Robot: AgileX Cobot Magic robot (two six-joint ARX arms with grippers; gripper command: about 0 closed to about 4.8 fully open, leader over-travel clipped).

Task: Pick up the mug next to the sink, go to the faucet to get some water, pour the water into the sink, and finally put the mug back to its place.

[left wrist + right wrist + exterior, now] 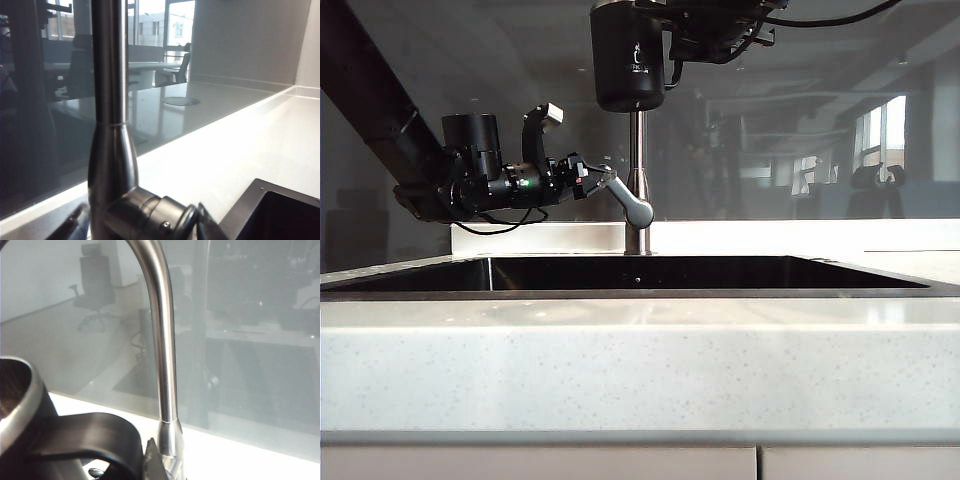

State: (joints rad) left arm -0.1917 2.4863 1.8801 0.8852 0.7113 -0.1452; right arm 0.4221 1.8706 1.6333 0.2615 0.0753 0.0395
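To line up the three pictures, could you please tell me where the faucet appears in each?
Exterior view: faucet stands centre, behind the sink, its top hidden by the mug.
Left wrist view: its pipe fills the left-centre.
Right wrist view: curved pipe at centre.
Shared landmark: the glass backsplash.

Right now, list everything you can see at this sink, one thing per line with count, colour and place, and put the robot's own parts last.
mug: one, matte black with a small white logo, held high at the faucet's pipe, above the sink.
faucet: one, brushed steel, upright behind the sink's back edge.
lever handle: one, grey, sticking out sideways low on the faucet.
sink: one, black inside with a thin metal rim, set in the counter.
counter: one, speckled white stone, around the sink.
left gripper: one, black, at the lever handle, fingers on either side of it.
right gripper: one, black, up top, shut on the mug's handle.
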